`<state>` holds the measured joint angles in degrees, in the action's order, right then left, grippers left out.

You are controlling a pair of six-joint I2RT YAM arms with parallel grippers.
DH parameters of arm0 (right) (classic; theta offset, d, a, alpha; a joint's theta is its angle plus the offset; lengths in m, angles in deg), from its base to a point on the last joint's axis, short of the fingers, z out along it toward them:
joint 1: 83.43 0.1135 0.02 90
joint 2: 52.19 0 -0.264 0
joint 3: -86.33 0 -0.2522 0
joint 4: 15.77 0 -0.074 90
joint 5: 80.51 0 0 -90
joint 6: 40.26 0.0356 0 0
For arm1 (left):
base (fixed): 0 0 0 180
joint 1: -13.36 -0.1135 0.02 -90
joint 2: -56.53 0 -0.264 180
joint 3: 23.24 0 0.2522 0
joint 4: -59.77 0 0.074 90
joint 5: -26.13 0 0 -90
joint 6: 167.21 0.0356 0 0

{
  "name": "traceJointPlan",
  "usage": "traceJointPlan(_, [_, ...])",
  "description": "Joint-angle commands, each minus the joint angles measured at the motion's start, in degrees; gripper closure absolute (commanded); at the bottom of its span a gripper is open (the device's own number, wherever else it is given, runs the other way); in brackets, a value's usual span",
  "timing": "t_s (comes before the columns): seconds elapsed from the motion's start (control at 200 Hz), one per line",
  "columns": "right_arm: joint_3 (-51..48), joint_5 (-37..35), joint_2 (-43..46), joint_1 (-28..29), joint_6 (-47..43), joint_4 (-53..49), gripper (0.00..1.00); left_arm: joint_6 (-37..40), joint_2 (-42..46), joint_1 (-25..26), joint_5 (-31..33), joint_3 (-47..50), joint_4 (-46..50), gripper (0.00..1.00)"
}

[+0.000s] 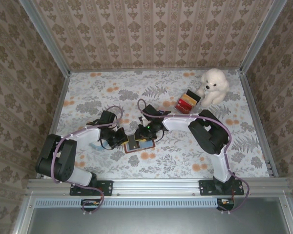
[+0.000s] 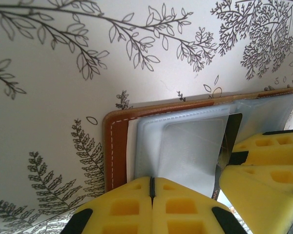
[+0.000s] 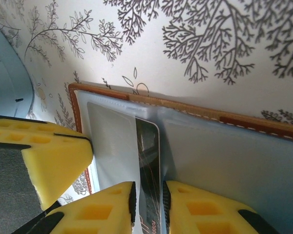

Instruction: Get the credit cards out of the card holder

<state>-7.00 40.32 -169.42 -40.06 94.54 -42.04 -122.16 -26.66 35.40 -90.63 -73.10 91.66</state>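
Observation:
A brown leather card holder (image 1: 138,144) lies open on the floral table between my two grippers, its clear plastic sleeves (image 2: 185,146) facing up. My left gripper (image 2: 151,183) is shut, its yellow pads pinched together on the edge of a raised clear sleeve. A dark credit card (image 3: 149,156) sticks partway out of a sleeve, and its edge also shows as a dark strip (image 2: 233,131). My right gripper (image 3: 147,195) stands slightly open, with the card's face showing in the gap and the pads just off it. In the top view the left gripper (image 1: 123,140) and right gripper (image 1: 145,136) meet over the holder.
A white plush dog (image 1: 214,87) sits at the back right, with a red and tan box (image 1: 187,102) leaning beside it. Metal rails and patterned walls close in the table on three sides.

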Motion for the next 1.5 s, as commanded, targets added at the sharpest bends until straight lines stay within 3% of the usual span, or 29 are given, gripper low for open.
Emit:
traceJointPlan(0.0, [0.33, 2.03, -2.44, 0.06, 0.36, 0.37, 0.76, 1.53, -1.70, -0.24, 1.90, 0.35, 3.02, 0.99])
traceJointPlan(0.3, [-1.14, 1.09, -0.65, -0.82, 0.11, 1.33, 0.93, 1.73, -1.19, -0.25, 1.63, -0.81, 3.63, 1.00])
traceJointPlan(0.555, [-2.94, 1.20, 5.08, -4.62, -10.64, -4.81, 1.00, 1.09, -0.81, -0.39, 1.48, -1.30, 3.47, 0.95])
traceJointPlan(0.94, [-11.43, 11.86, 15.38, -11.39, -9.64, 6.01, 1.00, -0.81, 5.41, -1.67, -2.86, -8.72, 3.67, 0.51])
traceJointPlan(1.18, [-14.54, 20.19, 19.79, -14.64, -1.35, 19.25, 1.00, -1.11, 8.63, -5.79, -15.32, -10.85, -4.78, 0.22])
traceJointPlan(1.295, [-14.11, 22.68, 21.14, -15.41, 2.09, 23.45, 1.00, -2.92, 8.97, -6.12, -19.57, -11.07, -9.84, 0.16])
traceJointPlan(1.495, [-13.53, 25.46, 22.06, -16.12, 10.46, 33.57, 1.00, -9.90, 9.00, -6.01, -25.27, -9.55, -22.09, 0.16])
